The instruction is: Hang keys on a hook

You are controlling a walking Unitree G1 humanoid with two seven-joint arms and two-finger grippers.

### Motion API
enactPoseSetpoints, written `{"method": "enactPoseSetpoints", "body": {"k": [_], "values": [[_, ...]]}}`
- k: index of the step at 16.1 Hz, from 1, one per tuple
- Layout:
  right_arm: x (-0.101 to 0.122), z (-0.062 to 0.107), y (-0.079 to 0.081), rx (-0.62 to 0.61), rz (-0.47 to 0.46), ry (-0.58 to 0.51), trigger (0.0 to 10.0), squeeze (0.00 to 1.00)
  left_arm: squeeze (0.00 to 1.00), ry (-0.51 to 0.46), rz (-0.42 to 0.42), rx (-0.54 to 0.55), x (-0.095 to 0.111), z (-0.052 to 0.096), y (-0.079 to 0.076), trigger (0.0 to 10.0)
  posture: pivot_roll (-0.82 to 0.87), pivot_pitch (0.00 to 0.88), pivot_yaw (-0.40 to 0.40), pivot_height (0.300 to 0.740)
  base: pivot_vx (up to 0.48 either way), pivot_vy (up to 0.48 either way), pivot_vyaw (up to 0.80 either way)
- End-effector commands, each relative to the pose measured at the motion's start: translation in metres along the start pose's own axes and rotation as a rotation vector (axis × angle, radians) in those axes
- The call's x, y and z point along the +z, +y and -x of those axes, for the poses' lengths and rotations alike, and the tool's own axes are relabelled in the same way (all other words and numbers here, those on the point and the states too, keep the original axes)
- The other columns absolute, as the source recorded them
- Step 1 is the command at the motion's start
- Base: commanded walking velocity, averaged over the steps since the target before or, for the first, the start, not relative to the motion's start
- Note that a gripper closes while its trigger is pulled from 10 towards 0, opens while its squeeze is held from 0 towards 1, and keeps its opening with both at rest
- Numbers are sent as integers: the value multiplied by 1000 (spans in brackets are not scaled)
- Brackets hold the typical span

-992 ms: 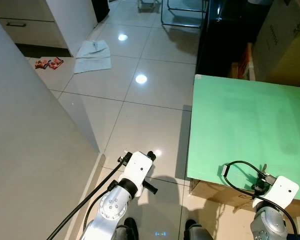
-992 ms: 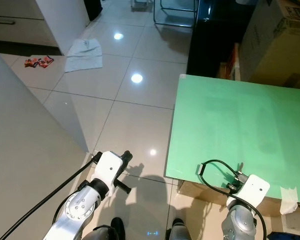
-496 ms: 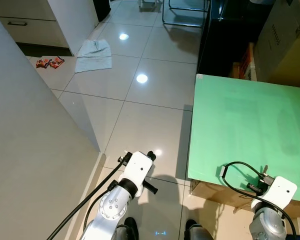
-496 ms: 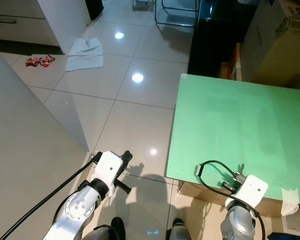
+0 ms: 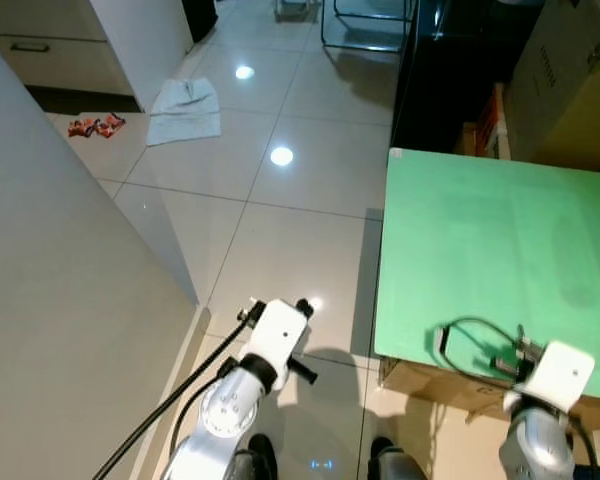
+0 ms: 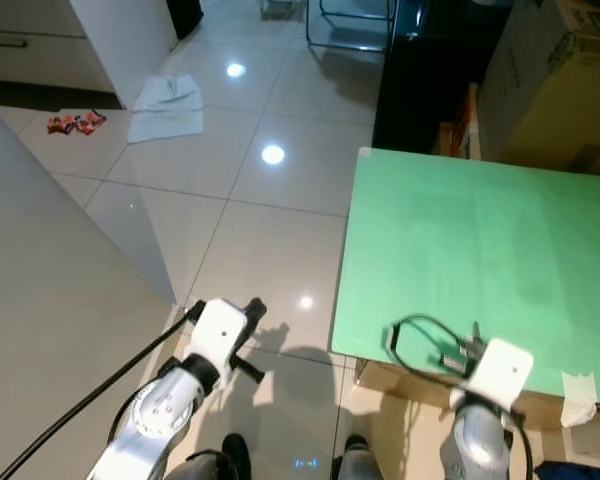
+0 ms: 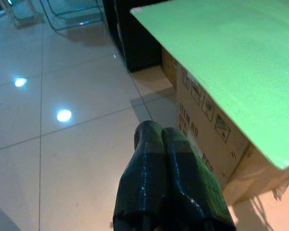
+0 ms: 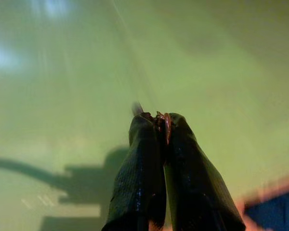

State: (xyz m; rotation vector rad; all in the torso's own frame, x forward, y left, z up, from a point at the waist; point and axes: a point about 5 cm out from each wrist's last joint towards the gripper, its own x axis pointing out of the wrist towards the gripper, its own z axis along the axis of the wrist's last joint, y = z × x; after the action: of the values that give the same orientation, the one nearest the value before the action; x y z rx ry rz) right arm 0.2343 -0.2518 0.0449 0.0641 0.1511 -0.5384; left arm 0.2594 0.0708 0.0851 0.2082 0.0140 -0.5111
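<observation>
Keys (image 8: 163, 120) pinched in my right gripper (image 8: 160, 121) over green table (image 5: 480, 240) | left gripper (image 7: 156, 132) fingers together above floor (image 7: 77, 144)

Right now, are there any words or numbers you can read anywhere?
Only a little text can be read.
Cardboard box under the green table: black print and symbols, partly readable, "ITEM NO" and "PCS".
Big cardboard box behind the table: label too small to read.

Glossy tiled floor (image 5: 280, 220) (lamp glare), green tabletop (image 5: 500, 250), cardboard boxes (image 5: 570, 90) behind.
</observation>
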Motion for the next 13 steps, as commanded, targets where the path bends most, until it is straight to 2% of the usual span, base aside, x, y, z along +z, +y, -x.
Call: {"method": "enactPoseSetpoints", "body": {"k": [1, 2, 3, 5, 7, 8, 10, 12, 13], "values": [[1, 6, 0, -2, 23, -8, 0, 0, 0, 26, 10, 4, -6, 1, -1, 10000, -198, 260, 78, 740, 0, 0, 0], [16, 8, 9, 40, 42, -69, 0, 0, 0, 16, 25, 6, -4, -6, -1, 10000, -210, 222, 71, 740, 0, 0, 0], [19, 9, 11, 49, 44, -81, 0, 0, 0, 15, 30, 7, -3, -8, -1, 10000, -210, 222, 71, 740, 0, 0, 0], [31, 8, 24, 86, 4, -98, 0, 0, 0, 22, 88, 12, 0, -22, -1, 10000, -223, 141, 60, 740, 0, 0, 0], [43, 4, 38, 131, -47, -111, 0, 0, 0, 37, 134, 12, 4, -36, 0, 10000, -224, 100, 60, 740, 0, 0, 0], [57, -1, 49, 184, -91, -136, 0, 0, 0, 62, 202, 38, 4, -45, 7, 10000, -228, 35, 63, 740, 0, 0, 0], [71, -7, 64, 276, -147, -145, 0, 0, 0, 60, 272, 50, 6, -53, 16, 10000, -230, 0, 73, 740, 0, 0, 0], [83, -4, 82, 434, -165, -155, 0, 0, 0, 45, 278, 63, 9, -54, 29, 10000, -229, 0, 87, 740, 0, 0, 0], [86, -2, 85, 483, -156, -165, 0, 0, 0, 42, 287, 86, 8, -52, 39, 10000, -229, 0, 97, 740, 0, 0, 0]]}}
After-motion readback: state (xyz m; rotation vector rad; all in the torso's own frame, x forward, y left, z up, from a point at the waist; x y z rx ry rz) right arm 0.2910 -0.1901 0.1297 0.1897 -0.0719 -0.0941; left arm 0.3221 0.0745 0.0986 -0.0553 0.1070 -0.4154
